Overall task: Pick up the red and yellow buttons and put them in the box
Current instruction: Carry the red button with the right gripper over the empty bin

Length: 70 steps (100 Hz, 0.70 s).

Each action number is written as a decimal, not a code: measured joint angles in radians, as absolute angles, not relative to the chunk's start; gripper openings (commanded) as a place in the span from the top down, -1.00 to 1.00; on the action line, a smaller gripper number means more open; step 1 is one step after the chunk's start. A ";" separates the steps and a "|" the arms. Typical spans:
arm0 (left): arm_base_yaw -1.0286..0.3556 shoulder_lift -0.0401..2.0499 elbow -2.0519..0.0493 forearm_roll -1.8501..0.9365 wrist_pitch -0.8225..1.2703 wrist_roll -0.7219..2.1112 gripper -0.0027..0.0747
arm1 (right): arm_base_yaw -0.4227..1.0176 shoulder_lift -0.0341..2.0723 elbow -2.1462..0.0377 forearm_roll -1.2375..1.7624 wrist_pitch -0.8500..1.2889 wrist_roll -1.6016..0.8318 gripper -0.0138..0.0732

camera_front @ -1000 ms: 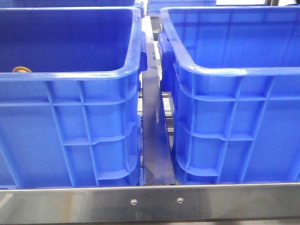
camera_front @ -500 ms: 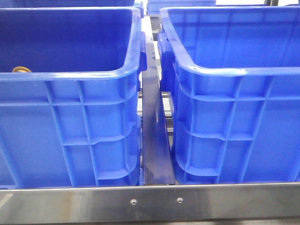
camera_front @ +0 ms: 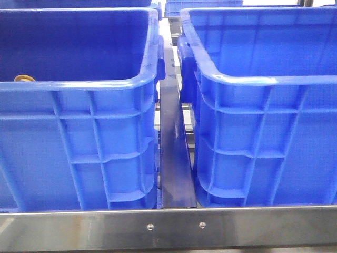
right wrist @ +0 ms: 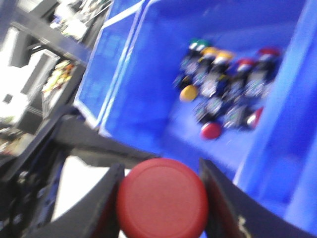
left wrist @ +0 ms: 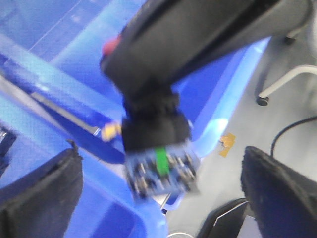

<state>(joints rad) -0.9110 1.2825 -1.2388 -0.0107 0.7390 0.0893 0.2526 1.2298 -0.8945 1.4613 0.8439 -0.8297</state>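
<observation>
Two deep blue crates stand side by side in the front view, the left crate (camera_front: 79,132) and the right crate (camera_front: 268,126), with a narrow gap between them and a steel rail (camera_front: 168,227) across the near edge; a bit of yellow-orange (camera_front: 24,78) peeks over the left crate's near rim; the right claw (right wrist: 161,198) grips a red button (right wrist: 162,199) between its two fingers, above a crate holding a heap of buttons (right wrist: 223,89), red and yellow caps among them; the left claw (left wrist: 158,193) is spread wide with nothing between its pads, a blurred dark arm (left wrist: 198,44) in front of it.
</observation>
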 measured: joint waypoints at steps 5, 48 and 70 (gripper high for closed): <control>-0.911 1.283 -1.239 0.007 0.739 0.071 -0.69 | 0.246 1.230 -0.905 1.461 0.821 -0.845 0.30; -0.672 1.185 -1.142 0.180 0.722 -0.181 -0.67 | 0.039 1.222 -0.975 1.411 0.759 -0.923 0.30; -0.369 1.048 -1.008 0.182 0.693 -0.235 -0.67 | -0.062 1.222 -0.975 1.332 0.753 -0.927 0.30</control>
<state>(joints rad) -0.3693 1.0479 -1.0079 0.1817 0.6932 -0.2348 -0.0625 1.2216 -0.9754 1.3321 0.7529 -0.9271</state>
